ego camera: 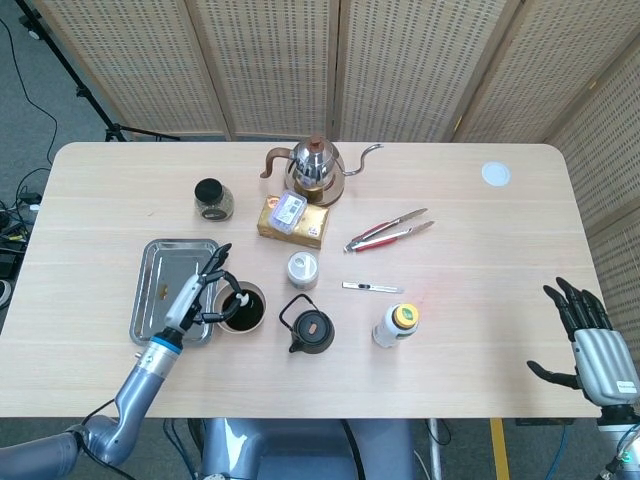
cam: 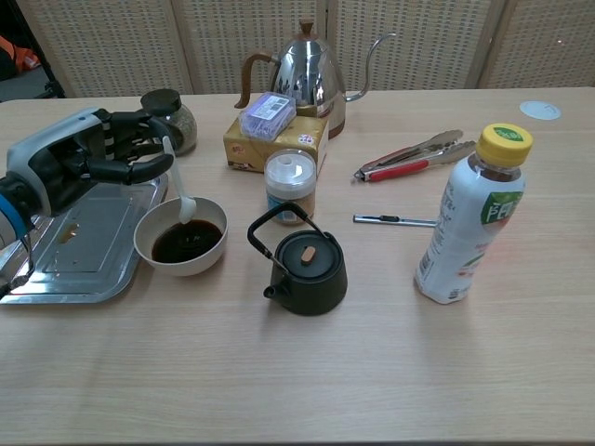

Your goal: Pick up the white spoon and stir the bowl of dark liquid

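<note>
Head view: my left hand [ego camera: 200,297] over the bowl [ego camera: 241,307], right hand [ego camera: 592,345] idle, fingers spread, holding nothing | Chest view: I pinch the white spoon [cam: 180,192], tip dipping into dark liquid [cam: 187,242] | Stir small, slow circles, off the rim.

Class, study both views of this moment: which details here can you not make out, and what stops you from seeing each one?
- White spoon: whether its tip touches the dark liquid; chest view, the tip shows, but not its depth; head view, too small.
- Left hand: its grip on the spoon; chest view, the handle shows, but not how firmly it is held.
- Right hand: absent from chest view; head view cuts its wrist at the edge.
- Bottle label: blurred.
</note>
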{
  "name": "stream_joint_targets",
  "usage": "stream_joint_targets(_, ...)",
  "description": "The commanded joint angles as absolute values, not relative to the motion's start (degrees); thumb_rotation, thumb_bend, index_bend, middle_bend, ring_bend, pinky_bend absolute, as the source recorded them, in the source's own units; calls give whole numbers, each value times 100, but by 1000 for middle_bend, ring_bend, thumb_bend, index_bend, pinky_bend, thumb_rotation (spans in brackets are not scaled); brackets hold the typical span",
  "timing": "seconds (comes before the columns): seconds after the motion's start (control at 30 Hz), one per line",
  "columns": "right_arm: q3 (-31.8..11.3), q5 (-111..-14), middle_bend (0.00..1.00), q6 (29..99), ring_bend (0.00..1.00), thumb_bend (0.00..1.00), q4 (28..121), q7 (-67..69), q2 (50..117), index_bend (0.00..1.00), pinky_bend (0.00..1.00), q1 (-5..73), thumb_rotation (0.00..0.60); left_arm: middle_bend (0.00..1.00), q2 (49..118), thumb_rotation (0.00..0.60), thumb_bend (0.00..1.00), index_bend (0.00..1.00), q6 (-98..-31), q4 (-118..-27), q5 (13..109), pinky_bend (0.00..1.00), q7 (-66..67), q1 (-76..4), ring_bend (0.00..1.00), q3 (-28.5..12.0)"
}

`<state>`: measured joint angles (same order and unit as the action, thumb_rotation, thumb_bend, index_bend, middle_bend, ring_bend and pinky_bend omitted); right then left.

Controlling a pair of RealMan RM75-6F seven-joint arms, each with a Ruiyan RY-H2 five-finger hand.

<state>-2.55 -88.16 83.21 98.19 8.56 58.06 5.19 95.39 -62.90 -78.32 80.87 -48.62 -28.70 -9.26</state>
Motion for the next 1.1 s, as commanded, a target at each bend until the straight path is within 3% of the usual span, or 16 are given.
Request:
stream_joint_targets(0.03,-252,-8811,0,8309,0,0,9817,862,5806,0,0,522,600,0,9851,600,398,622,-6248,-7377,8076,0,-5149,-2917,0,-919)
stream_joint_targets(0.53,-251,-8767,0,8245,0,0,9803,884,5806,0,0,543,600,0,10561,600,406,629,-6300,-6328,8145,0,-5540,-3001,0,-891)
stream_joint_targets(1.1,-232,-8743,0,8161,0,0,9789,875,5829,0,0,571,600,0,10848,600,409,635,-6381,-5960,8272,0,-5556,-3033,0,-795)
